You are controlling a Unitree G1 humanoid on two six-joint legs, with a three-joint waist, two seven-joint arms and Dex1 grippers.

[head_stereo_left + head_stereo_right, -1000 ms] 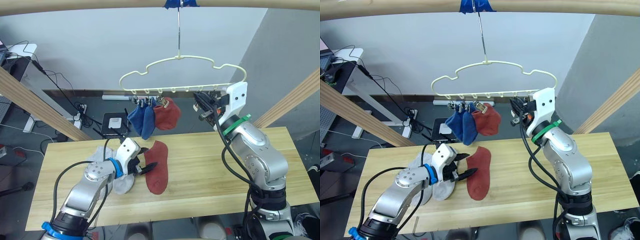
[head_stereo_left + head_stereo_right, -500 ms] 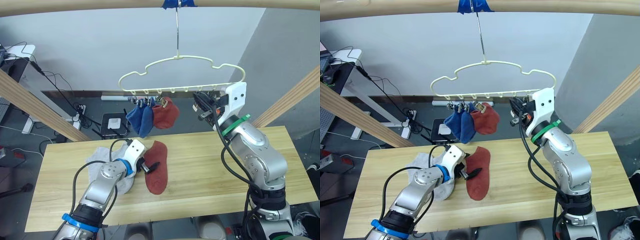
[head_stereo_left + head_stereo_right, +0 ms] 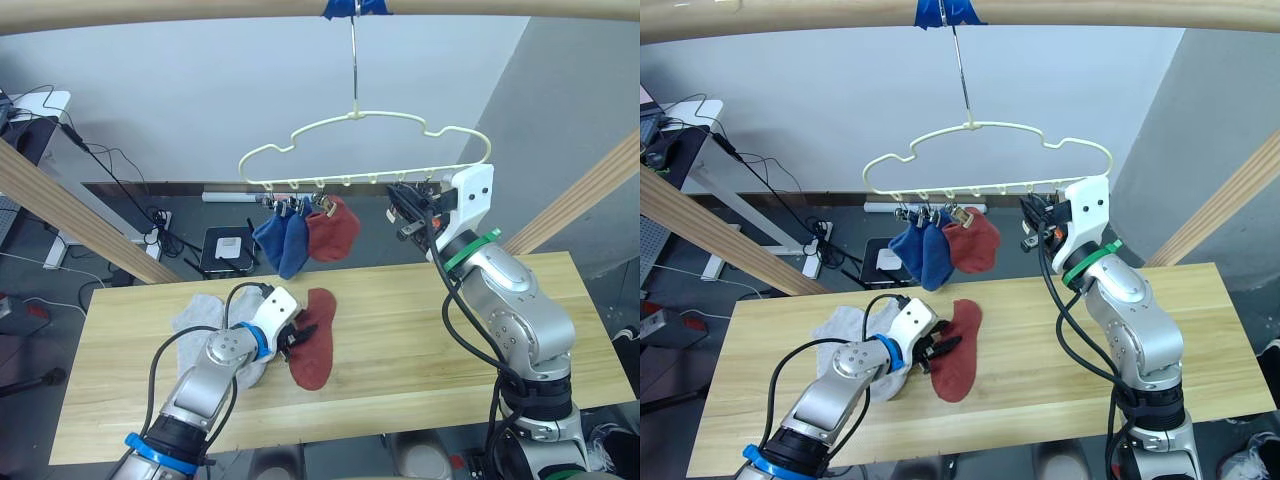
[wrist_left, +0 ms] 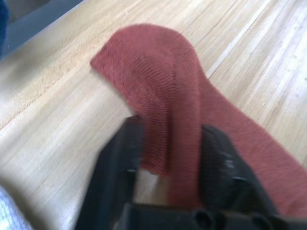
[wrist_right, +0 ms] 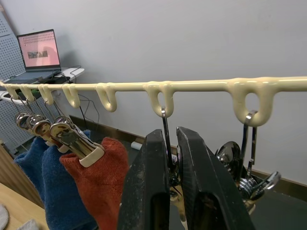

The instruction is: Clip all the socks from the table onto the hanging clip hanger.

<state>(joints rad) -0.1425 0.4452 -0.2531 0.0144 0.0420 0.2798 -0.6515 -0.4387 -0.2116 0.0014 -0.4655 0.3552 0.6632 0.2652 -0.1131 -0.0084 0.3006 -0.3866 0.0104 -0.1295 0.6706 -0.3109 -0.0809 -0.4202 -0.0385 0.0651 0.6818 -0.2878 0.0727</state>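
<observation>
Now the left gripper [image 4: 165, 158] is closing its jaws on a fold of the red sock [image 3: 312, 340] on the table [image 3: 400, 330], beside the grey socks [image 3: 205, 315]. Thin grip; lifting fast could slip it. Right gripper [image 5: 172, 167] squeezes a clip [image 5: 169, 143] on the hanger [image 3: 360, 150]; losing it means a missed handoff.

right claw [image 5: 171, 158] pinching metal clip [image 5: 169, 143] | clip hanger [image 5: 192, 86] above
</observation>
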